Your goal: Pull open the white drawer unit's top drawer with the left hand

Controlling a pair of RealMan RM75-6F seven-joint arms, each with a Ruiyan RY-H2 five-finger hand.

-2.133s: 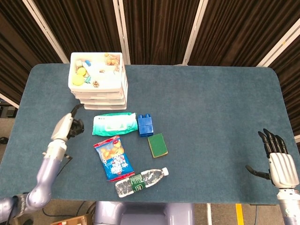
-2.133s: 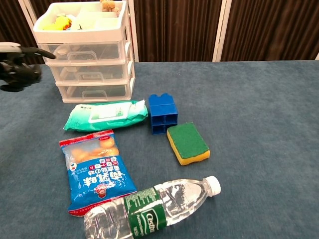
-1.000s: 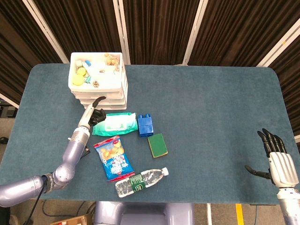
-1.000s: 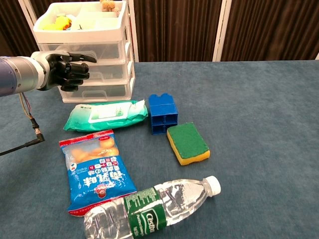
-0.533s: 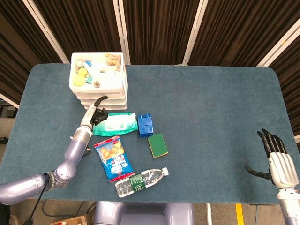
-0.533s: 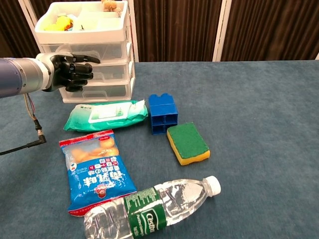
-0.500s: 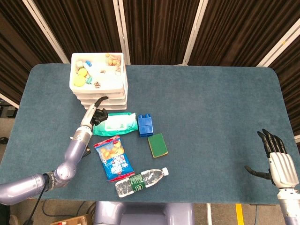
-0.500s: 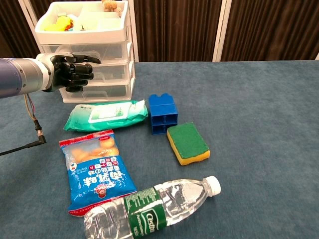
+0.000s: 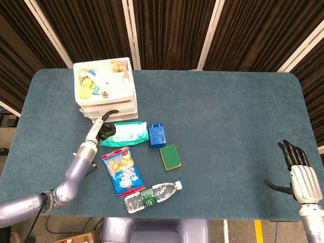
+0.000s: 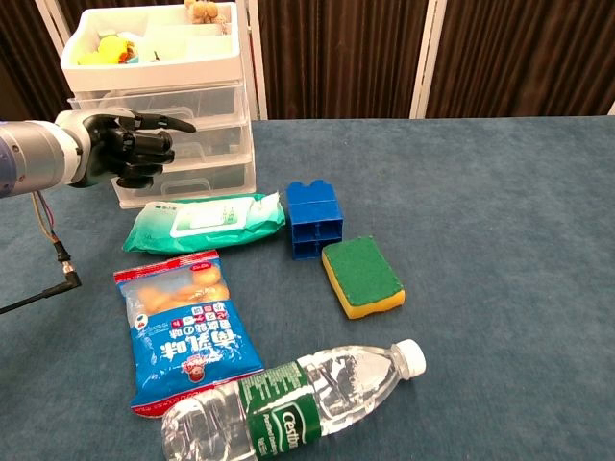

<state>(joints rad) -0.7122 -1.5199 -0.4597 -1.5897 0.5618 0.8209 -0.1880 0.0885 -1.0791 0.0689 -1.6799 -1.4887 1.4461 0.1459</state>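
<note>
Your white drawer unit (image 9: 105, 91) stands at the table's (image 9: 228, 126) far left corner, its open top tray filled with small toys and odds and ends. Your left hand (image 10: 130, 146) is up against the unit's front in the chest view, its dark fingers (image 10: 144, 140) curled in at the level of the middle drawers with one finger pointing straight out toward the unit; whether it actually has hold of a handle cannot be told from either view. The top drawer (image 10: 159, 101) shows just above that hand, and you cannot tell whether it is pulled out. Your right hand (image 9: 299, 174) sits near the table's near right corner, well apart from everything, fingers straight and spread with nothing in them. Just in front of the unit lies a green wet-wipe pack (image 10: 203, 221), with a blue toy brick (image 10: 314, 219) beside it and a green-and-yellow sponge (image 10: 361, 277) just beyond the brick. Nearer the table's front edge lie a blue snack bag (image 10: 187, 328) and a clear water bottle (image 10: 293, 403) on its side, cap toward the sponge.
</note>
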